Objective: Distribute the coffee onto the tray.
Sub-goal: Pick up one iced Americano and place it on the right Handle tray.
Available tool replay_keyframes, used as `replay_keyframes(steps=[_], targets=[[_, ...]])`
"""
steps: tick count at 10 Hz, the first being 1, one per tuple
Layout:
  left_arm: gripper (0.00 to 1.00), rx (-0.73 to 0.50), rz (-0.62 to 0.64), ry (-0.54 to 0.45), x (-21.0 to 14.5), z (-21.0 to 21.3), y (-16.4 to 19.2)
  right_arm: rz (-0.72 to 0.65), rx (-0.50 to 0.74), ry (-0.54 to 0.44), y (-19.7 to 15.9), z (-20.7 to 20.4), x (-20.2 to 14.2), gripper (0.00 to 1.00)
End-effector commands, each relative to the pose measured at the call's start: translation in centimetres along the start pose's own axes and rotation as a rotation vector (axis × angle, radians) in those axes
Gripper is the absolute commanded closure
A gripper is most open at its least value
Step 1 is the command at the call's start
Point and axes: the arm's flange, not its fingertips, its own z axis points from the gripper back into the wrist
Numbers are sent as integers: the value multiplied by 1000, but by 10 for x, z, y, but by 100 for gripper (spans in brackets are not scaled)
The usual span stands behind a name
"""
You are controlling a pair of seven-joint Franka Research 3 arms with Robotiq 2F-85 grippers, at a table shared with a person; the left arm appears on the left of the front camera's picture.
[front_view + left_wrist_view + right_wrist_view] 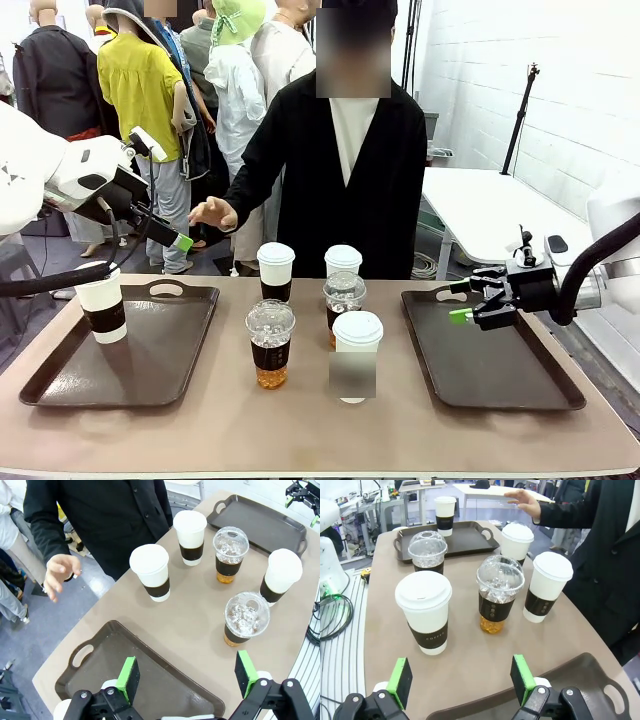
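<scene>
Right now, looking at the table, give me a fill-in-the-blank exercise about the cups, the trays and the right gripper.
1. The left tray carries ____ white paper cup.
2. On the table between the trays stand three white cups and ____ clear dome-lidded cups.
3. The right gripper hangs above the right tray with its jaws ____.
Missing words: one; two; open.

Beige tabletop [300, 430], matte, rounded corners. White-painted brick wall [570, 80] at right. White table [490, 205] stands against that wall, behind tabletop. Thin black stand [520, 118] rises beside white table, leaning slightly. Grey-blue floor [30, 645] beyond tabletop's far edge. Light bright, even.
</scene>
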Motion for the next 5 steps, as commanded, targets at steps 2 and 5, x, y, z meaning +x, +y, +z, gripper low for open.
replay_keyframes(steps=[2, 5], targets=[[0, -4, -2, 8, -1, 1, 1, 0, -9, 4, -11, -2, 1, 0], [0, -4, -2, 8, -1, 1, 1, 30, -11, -5, -44, -6, -1, 0]])
